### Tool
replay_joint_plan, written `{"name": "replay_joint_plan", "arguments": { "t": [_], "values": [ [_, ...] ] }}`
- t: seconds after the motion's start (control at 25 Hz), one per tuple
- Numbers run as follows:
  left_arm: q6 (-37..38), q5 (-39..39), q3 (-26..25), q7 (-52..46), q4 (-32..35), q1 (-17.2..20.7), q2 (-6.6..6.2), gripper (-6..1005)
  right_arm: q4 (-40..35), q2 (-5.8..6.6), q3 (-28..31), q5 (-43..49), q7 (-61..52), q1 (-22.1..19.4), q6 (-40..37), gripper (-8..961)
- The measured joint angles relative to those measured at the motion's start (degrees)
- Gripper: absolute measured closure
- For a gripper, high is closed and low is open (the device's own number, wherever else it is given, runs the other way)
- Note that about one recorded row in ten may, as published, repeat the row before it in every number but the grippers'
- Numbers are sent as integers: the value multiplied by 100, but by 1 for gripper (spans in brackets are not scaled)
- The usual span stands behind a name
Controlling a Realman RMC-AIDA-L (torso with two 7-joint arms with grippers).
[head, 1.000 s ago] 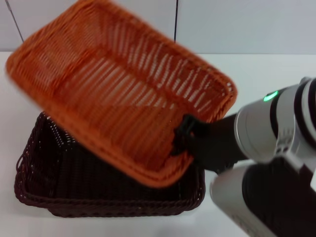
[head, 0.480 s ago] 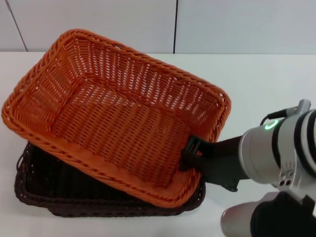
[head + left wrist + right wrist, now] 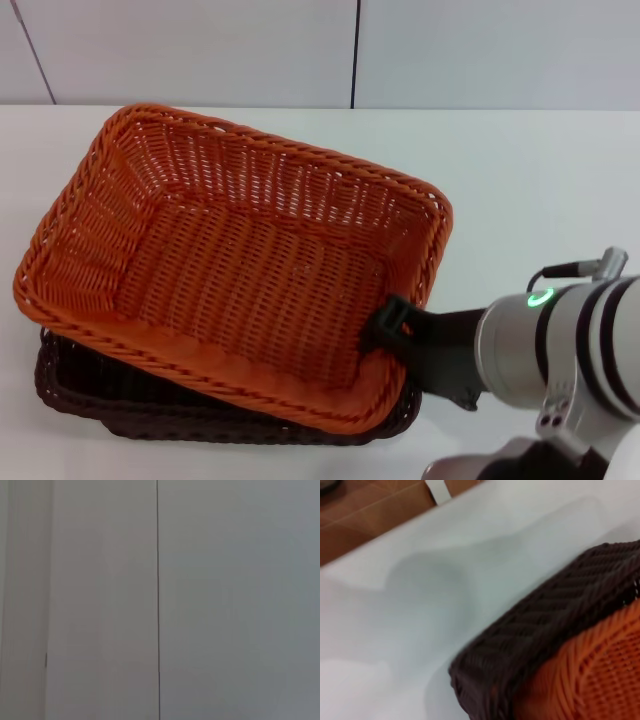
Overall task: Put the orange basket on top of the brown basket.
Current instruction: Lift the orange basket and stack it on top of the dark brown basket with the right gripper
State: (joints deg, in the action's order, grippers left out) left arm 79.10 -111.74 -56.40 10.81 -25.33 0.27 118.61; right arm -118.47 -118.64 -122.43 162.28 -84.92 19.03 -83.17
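The orange basket (image 3: 240, 265) lies on top of the brown basket (image 3: 80, 385), turned a little askew against it. Only the brown basket's near rim and corners show under it in the head view. My right gripper (image 3: 388, 325) is shut on the orange basket's near right rim, one finger inside the wall. In the right wrist view the brown basket's corner (image 3: 540, 630) and the orange basket's weave (image 3: 592, 675) fill the near side. My left gripper is out of view; its wrist camera sees only a plain wall.
The baskets sit on a white table (image 3: 530, 180) with a white panelled wall (image 3: 450, 50) behind. In the right wrist view the table's edge and a brown tiled floor (image 3: 375, 510) show.
The orange basket has come down from a steep tilt above the brown basket and now lies on it, nearly level. My right gripper has moved down with it.
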Motion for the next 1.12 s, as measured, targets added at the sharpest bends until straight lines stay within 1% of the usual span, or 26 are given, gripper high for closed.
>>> {"name": "replay_joint_plan", "arguments": {
  "t": [0.12, 0.16, 0.2, 0.32, 0.36, 0.4, 0.56, 0.72, 0.76, 0.88, 1.12],
  "values": [
    [-79, 0, -1, -3, -5, -14, -12, 331, -43, -2, -356, 229, -179, -104, 32, 677],
    [-135, -1, -1, -5, -7, -31, -18, 331, -66, -10, -571, 338, -234, -183, 91, 654],
    [-135, -1, -1, -5, -7, -31, -18, 330, -66, -10, -571, 338, -234, -183, 91, 631],
    [-176, -20, -1, -7, 6, -67, -24, 330, -90, -18, -906, 478, -381, -272, 206, 564],
    [-178, -26, -1, -7, 33, -84, -28, 330, -109, -24, -1097, 509, -427, -318, 320, 527],
    [-178, -26, -1, -7, 33, -84, -28, 330, -109, -24, -1097, 509, -427, -318, 320, 489],
    [-178, -32, -2, -8, 61, -70, -40, 330, -108, -50, -1440, 525, -426, -370, 573, 340],
    [-178, -51, -2, -9, 107, -60, -44, 330, -125, -60, -1508, 530, -429, -390, 650, 337],
    [-178, -58, -2, -9, 149, -78, -44, 330, -141, -65, -1500, 531, -431, -392, 813, 336],
    [-178, -61, -2, -9, 159, -81, -43, 330, -146, -67, -1497, 533, -440, -356, 949, 333],
    [-177, -61, -1, -9, 144, -29, -40, 330, -133, -60, -1562, 533, -494, -336, 953, 326]
  ]
}}
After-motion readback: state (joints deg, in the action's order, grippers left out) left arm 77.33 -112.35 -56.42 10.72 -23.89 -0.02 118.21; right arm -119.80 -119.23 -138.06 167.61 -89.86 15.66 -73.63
